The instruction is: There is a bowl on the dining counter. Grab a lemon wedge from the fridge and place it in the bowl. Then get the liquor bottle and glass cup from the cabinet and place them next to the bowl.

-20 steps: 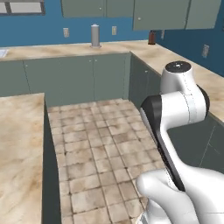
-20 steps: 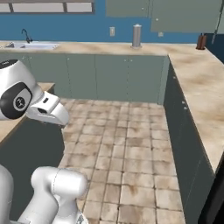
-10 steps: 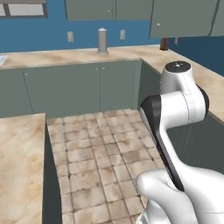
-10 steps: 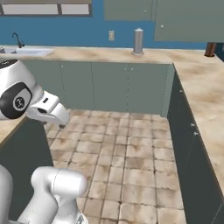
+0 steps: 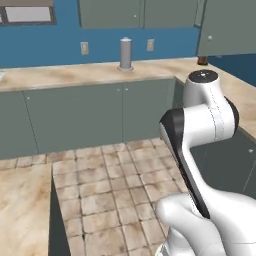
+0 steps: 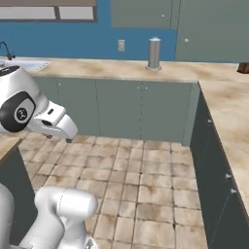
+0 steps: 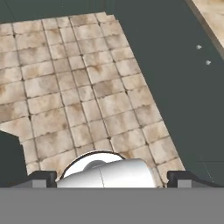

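Two fingertips [image 7: 41, 177] of the hand [image 7: 112, 178] stood wide apart at the bottom of the hand view, nothing between them, over tiled floor [image 7: 78, 96]. No readable writing or labels anywhere. Cabinet [image 5: 110, 12]: grey-green doors shut, on the blue wall above the back desk [image 5: 75, 75]. Knife block [image 6: 243, 68]: dark, on the right desk at its far end, partly cut by the frame edge. White cylinder [image 5: 125, 53]: upright on the back desk near the wall. Floor between the desks lay open. Against half a second earlier, the whole scene sat closer and shifted rightward: the base had moved, not the things.
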You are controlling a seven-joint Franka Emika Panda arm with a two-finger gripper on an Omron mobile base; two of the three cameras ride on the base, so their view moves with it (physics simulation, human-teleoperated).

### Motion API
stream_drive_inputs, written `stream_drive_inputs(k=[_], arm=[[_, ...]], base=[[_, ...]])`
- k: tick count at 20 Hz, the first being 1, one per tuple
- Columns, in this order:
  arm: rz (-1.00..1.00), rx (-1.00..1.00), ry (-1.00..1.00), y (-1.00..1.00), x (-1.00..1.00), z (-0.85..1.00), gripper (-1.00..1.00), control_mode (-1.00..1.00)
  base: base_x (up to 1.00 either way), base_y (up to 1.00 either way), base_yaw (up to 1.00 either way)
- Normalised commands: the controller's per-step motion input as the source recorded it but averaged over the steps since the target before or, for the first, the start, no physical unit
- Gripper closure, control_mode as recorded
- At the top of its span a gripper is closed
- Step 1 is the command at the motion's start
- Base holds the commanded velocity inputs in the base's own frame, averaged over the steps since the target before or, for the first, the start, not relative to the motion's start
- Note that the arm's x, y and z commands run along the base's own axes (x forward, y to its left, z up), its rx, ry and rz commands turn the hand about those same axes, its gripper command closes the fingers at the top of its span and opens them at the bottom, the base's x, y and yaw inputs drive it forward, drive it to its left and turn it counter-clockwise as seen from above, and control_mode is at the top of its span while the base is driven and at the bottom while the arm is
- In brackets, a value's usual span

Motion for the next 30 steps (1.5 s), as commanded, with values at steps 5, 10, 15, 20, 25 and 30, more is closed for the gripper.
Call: stream_drive_inputs(k=[5,10,15,20,25,30], arm=[[0.00,0.00,0.00,0.00,0.00,0.00,-1.00,1.00],[0.00,0.00,0.00,0.00,0.00,0.00,-1.00,1.00],[0.00,0.00,0.00,0.00,0.00,0.00,-1.00,1.00],[0.00,0.00,0.00,0.00,0.00,0.00,-1.00,1.00],[0.00,0.00,0.00,0.00,0.00,0.00,-1.00,1.00],[0.00,0.00,0.00,0.00,0.00,0.00,-1.00,1.00]], base=[[1.00,-0.01,0.00],[1.00,-0.01,0.00],[1.00,-0.04,0.00],[1.00,-0.09,-0.02],[1.00,-0.11,-0.16],[0.90,-0.13,-0.33]])
